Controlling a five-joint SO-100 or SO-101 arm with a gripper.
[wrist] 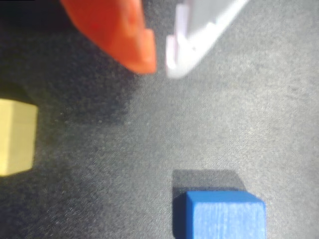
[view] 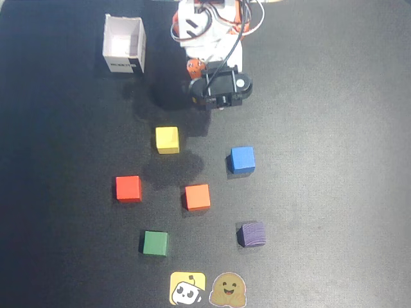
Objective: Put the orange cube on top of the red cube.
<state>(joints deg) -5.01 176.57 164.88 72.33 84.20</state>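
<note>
A dark mat (view: 334, 96) covers the table. In the overhead view the orange cube (view: 197, 197) sits mid-mat, apart from the red cube (view: 128, 188) at its left, free space around both. In the wrist view the gripper (wrist: 159, 64) hangs above bare mat, jaws almost closed on nothing, between the yellow cube (wrist: 15, 137) and the blue cube (wrist: 222, 215).

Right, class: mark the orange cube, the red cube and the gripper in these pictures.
orange cube (view: 197, 197): overhead view, centre of its top face.
red cube (view: 128, 188): overhead view, centre of its top face.
gripper (wrist: 159, 63): wrist view, the narrow gap between the orange and white fingertips.
</note>
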